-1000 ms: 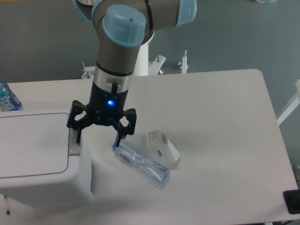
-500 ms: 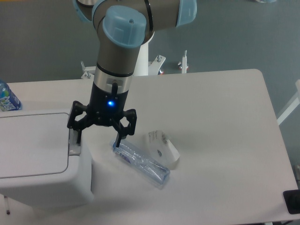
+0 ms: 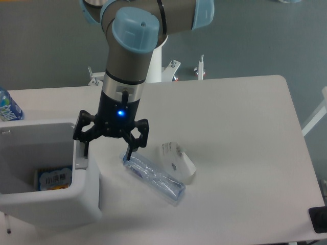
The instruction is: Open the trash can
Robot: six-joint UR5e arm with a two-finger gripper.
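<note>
At lower left the trash can [image 3: 87, 199] stands open, a carton [image 3: 53, 179] inside; the gripper [image 3: 106, 149] hangs over its tab, jaws spread apart, beside a bottle [image 3: 153, 176].

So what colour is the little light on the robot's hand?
Blue, glowing on the gripper body, seen in the fixed camera view.

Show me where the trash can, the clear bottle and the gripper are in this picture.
trash can [image 3: 87, 196]: fixed camera, on its front right wall.
clear bottle [image 3: 156, 177]: fixed camera, on the middle of its lying body.
gripper [image 3: 106, 151]: fixed camera, midway between its spread fingertips.
</note>
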